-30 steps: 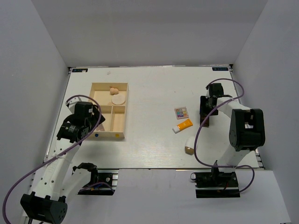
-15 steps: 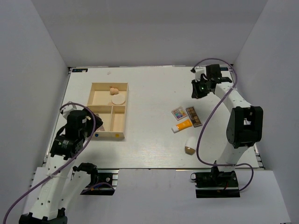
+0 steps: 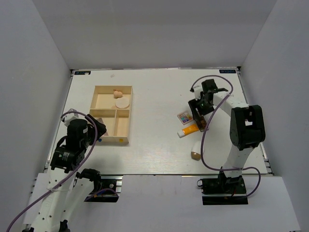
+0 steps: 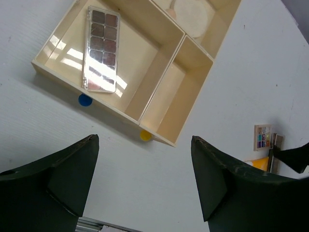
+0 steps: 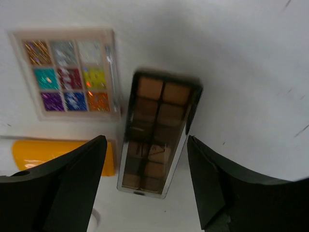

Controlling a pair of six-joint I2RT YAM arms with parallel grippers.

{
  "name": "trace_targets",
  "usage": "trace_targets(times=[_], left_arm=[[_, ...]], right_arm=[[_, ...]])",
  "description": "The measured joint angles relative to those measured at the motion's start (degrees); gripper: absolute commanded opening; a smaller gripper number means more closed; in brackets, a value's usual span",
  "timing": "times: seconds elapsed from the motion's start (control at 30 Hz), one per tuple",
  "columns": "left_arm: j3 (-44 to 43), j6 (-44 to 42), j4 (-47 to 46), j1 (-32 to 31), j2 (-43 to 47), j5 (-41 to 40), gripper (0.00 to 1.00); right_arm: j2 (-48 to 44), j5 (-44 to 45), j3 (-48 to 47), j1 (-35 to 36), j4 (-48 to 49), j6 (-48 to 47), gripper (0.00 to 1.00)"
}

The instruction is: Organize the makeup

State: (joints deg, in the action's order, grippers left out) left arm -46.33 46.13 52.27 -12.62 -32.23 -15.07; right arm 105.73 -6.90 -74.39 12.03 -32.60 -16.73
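Closed in on three sides by plain pale grey panels: back wall [image 3: 154, 34], left wall [image 3: 29, 106], right wall [image 3: 287, 96], the two side ones slanting outward toward the near edge. Floored by a matte white desk [image 3: 154, 92] with faint grain running side to side. Marked with a small blue label [image 3: 81, 72] at each far corner. Edged in front by a pale ledge [image 3: 159, 186]. Lit softly and evenly, with only weak, blurred shadows.
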Motion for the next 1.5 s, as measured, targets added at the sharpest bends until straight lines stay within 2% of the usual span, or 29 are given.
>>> trace_targets(times=[0.17,0.33,0.53,0.6,0.73,0.9,0.93,1.03,1.23,1.5], left_arm=[[1.4,0.0,-0.2,0.0,-1.0,1.1,0.86],[1.4,0.0,-1.1,0.0,-2.3,1.6,0.87],[1.4,0.1,-1.2,0.0,-1.6,1.6,0.86],[1.4,0.1,-1.2,0.0,-1.2,1.6,0.87],[1.4,0.3,-0.8,0.0,-0.6,1.6,0.86],[1.4,0.4,-0.8,0.0,-0.6,1.6,0.86],[1.4,0.4,-0.8,0.0,-0.6,1.6,0.86],[1.4,0.4,-0.8,0.0,-0.6,1.6,0.86],[1.4,0.3,-1.8,0.0,-0.2,2.5,0.86],[1.4,0.2,-3.9,0.0,2.0,3.7,0.86]], right_arm=[[-3.7,2.4,8.1,-0.4,-0.3,-0.5,0.79],[-4.9,3.2,9.0,-0.4,1.6,-0.7,0.79],[-2.2,4.0,8.8,-0.4,3.6,-0.2,0.74],[-1.1,4.6,7.9,-0.4,4.0,-0.1,0.71],[0.5,4.8,5.9,-0.3,4.2,0.4,0.58],[1.3,4.8,5.2,-0.3,4.5,0.9,0.24],[1.3,4.7,5.2,-0.4,4.5,0.8,0.11],[1.2,3.7,5.2,-0.4,4.5,-0.8,0.01],[1.1,-1.1,3.4,-0.3,2.1,-7.3,0.00],[1.1,-13.6,-12.6,3.1,-3.0,-15.5,0.00]])
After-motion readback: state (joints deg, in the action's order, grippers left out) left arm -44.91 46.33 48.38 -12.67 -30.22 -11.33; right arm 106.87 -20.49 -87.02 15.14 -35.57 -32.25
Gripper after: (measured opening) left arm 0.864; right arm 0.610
